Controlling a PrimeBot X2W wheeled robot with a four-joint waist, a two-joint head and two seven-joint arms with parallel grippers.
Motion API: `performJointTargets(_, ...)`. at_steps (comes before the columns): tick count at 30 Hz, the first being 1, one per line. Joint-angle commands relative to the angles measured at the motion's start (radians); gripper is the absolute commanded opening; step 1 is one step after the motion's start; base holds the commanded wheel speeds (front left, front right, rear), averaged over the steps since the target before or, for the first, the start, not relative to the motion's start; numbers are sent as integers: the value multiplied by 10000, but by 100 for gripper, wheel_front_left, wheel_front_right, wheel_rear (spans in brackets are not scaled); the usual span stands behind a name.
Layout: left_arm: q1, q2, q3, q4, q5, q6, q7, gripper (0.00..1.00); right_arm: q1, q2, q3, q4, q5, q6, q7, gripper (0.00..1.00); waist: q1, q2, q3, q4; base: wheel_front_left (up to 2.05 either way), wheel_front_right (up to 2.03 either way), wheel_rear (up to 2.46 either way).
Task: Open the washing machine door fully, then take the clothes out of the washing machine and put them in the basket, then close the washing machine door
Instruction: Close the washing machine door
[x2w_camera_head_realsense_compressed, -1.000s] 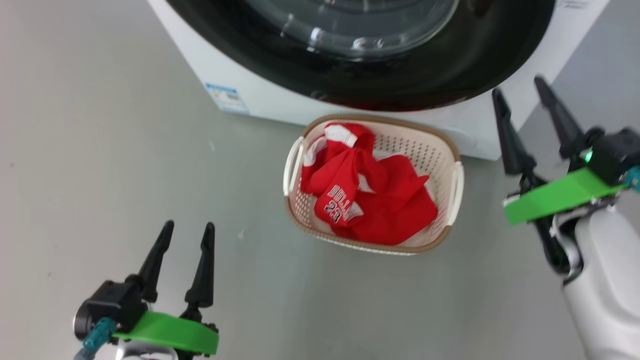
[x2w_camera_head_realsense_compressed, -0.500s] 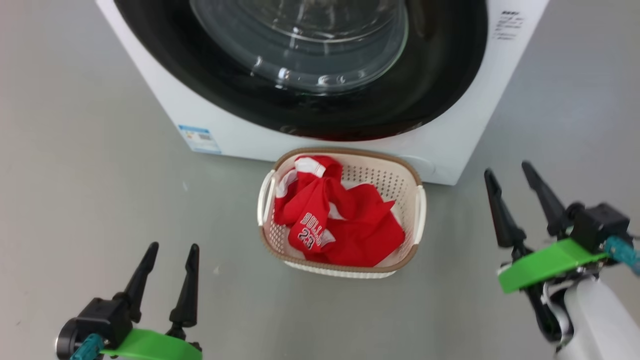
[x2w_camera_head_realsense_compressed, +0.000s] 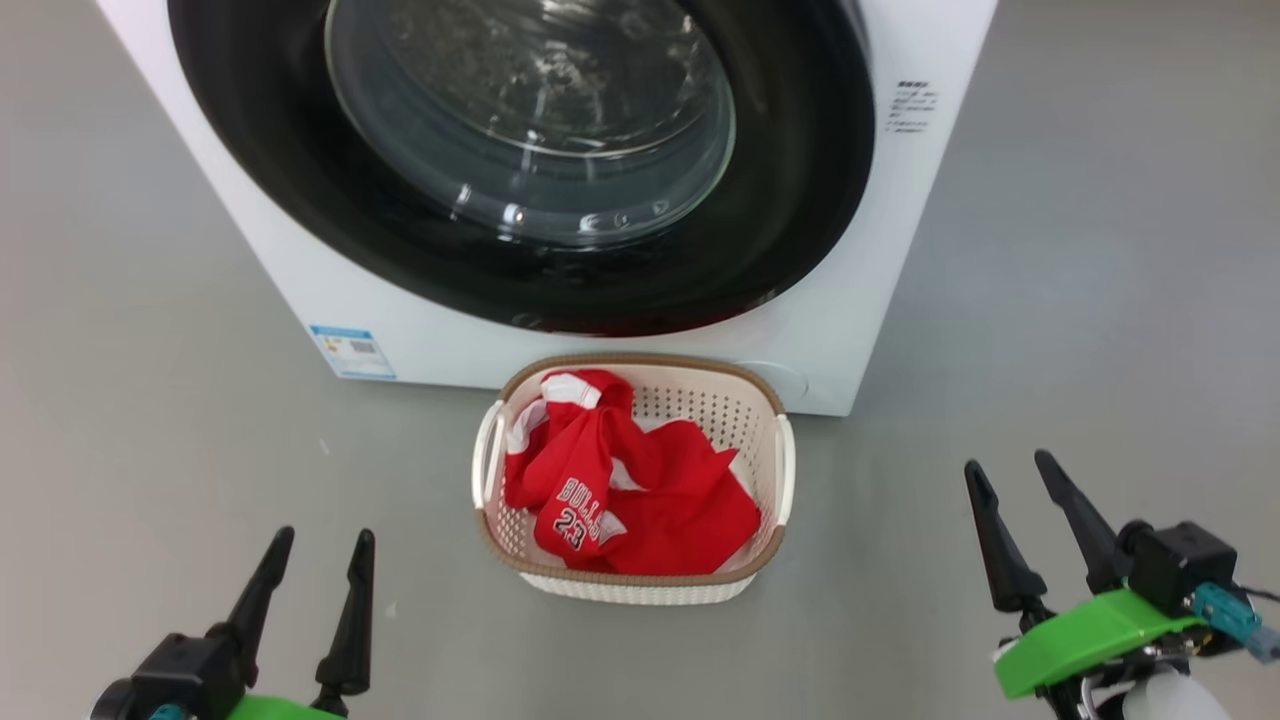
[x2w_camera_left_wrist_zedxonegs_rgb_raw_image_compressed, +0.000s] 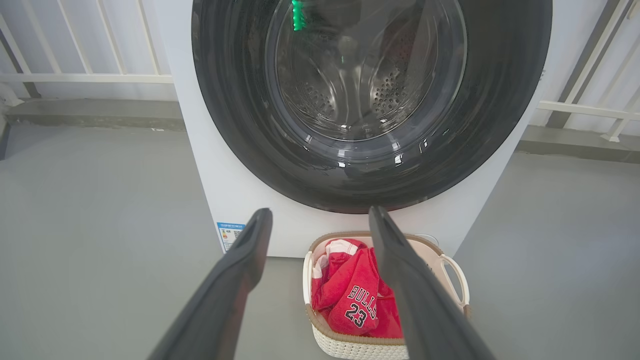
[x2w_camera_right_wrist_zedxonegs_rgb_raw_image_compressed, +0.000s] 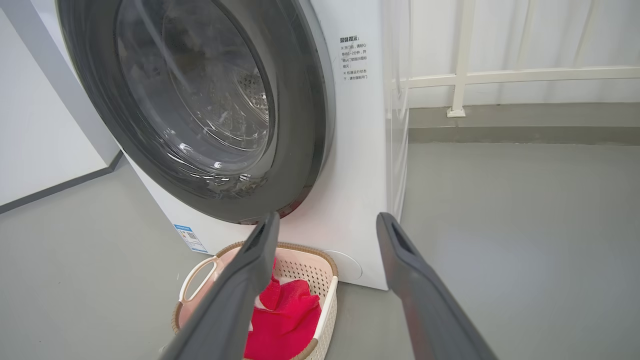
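- The basket stood on the grey floor. Its far rim was just short of the front of the washing machine.
- The clothes, red with white trim, lay heaped inside the basket, with the "BULLS 23" print facing up on the robot's left side of the pile.
- Directly behind and above the basket, the washing machine door looked flush against the machine's front, so it seemed to be shut.
- Through the door glass above the basket only bare perforated drum showed, and no red cloth could be made out inside.
- The left gripper hung over the floor to the basket's left and nearer the robot. Its fingers were spread apart and held nothing.
- The right gripper hung well to the basket's right, also nearer the robot. Its fingers were likewise apart and empty.
- Judged from this, all three steps appeared done: the machine was emptied, the basket loaded and the door shut.
- At most, a check that the door had truly latched seemed left.
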Motion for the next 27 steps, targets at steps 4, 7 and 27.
performJointTargets(4, 87, 312, 413, -211, 96, -54, -120, 100, 314, 20, 83, -266, 2, -36, -36, 100, 0, 0, -306, -247, 0, 0, 0)
performJointTargets(7, 186, 338, 453, -218, 99, -54, -120, 100, 579, 81, 63, -293, -15, -36, -36, 100, 0, 0, -419, -341, 0, 0, 0)
performJointTargets(27, 729, 452, 597, -348, 96, -54, -120, 100, 1777, 255, -288, -366, -102, -36, -36, 100, 0, 0, -975, -845, 0, 0, 0)
